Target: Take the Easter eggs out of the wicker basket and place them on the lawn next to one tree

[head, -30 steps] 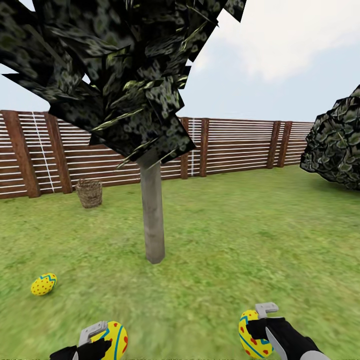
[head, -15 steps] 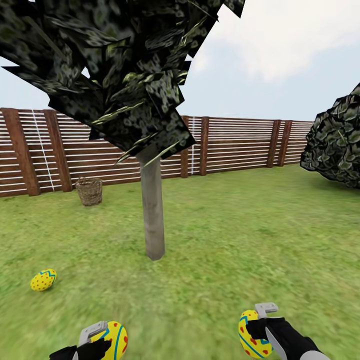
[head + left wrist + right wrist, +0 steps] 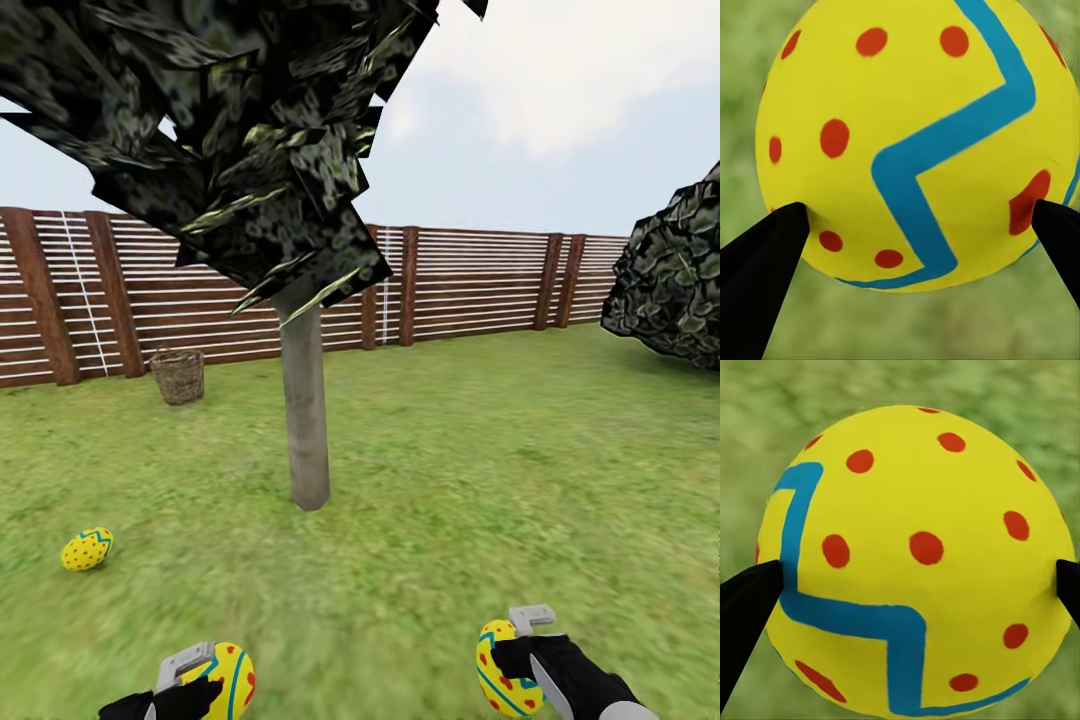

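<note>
A small tree [image 3: 304, 410] with a straight grey trunk stands in the middle of the lawn [image 3: 480, 470], its dark crown overhead. One Easter egg [image 3: 87, 549] lies on the grass to the trunk's left. At the head view's lower left my left gripper [image 3: 205, 685] is shut on a second egg [image 3: 228, 680], seen close up as a yellow egg [image 3: 915, 142] between black fingers [image 3: 757, 277]. My right gripper [image 3: 510, 660] is shut on the third egg [image 3: 503, 672], also seen as a yellow egg [image 3: 915, 562]. The wicker basket [image 3: 178, 376] stands far off by the fence.
A brown slat fence [image 3: 450, 285] bounds the garden at the back. A dark leafy bush [image 3: 670, 280] sits at the right edge. Open grass stretches around the trunk and to its right.
The whole view has shifted slightly: tree, basket and lying egg sit a little higher in the picture, so the camera moved. Both grippers keep their eggs.
</note>
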{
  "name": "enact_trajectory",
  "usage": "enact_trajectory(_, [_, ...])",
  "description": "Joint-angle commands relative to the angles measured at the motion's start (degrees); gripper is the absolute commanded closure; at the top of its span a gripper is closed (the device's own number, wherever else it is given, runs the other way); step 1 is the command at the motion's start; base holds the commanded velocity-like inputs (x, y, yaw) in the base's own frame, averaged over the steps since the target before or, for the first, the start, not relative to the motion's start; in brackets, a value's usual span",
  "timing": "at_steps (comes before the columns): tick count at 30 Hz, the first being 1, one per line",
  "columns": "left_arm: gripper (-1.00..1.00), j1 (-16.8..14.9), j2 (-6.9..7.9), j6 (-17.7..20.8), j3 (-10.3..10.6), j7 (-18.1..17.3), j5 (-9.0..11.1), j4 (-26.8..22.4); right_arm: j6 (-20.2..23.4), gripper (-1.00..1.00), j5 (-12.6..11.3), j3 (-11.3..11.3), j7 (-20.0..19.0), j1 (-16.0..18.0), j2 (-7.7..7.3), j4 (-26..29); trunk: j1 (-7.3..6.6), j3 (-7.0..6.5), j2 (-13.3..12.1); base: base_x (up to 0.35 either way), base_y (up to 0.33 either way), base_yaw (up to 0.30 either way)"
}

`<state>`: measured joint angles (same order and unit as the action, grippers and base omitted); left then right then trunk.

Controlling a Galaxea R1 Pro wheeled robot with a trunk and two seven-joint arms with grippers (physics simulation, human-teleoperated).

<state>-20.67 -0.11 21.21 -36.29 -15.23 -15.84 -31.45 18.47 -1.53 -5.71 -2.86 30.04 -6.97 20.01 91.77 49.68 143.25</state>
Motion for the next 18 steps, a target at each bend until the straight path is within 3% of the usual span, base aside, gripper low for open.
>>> enact_trajectory(1, [1.00, -0.05, -0.06, 0.24, -0.45, -0.56, -0.59, -0.10, 0.34, 1.00, -0.14, -0.45, -0.04, 0.02, -0.05, 0.12, 0.01, 0.29, 0.05, 0.000, 0.000, 0.000])
enact_trajectory(18, [1.00, -0.06, -0.03, 0.18, -0.45, -0.58, -0.59, -0.10, 0.34, 1.00, -0.14, -0.45, -0.04, 0.02, 0.11, 0.12, 0.45, 4.06, 0.27, 0.000, 0.000, 0.000])
